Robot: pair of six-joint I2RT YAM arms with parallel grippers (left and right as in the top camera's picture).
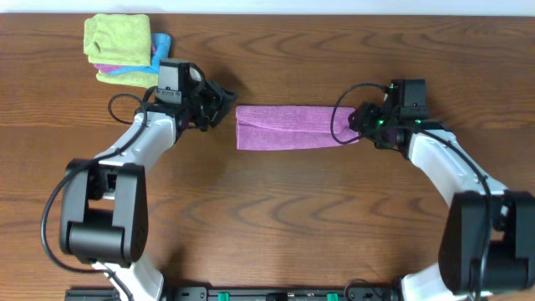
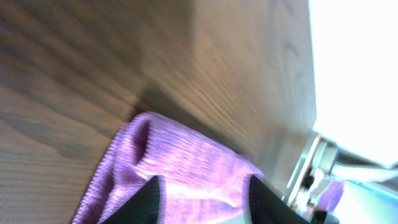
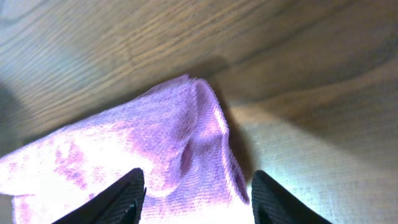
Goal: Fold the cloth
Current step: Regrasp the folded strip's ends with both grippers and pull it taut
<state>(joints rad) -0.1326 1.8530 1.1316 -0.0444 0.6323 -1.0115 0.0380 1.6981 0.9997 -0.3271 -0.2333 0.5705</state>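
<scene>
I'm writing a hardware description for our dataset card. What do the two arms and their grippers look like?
Left arm and right arm: white tubular links, bulky black joint housings, black cables looping alongside. Left gripper and right gripper: black, with dark wedge-shaped fingers. Green lights glow near the right gripper.
</scene>
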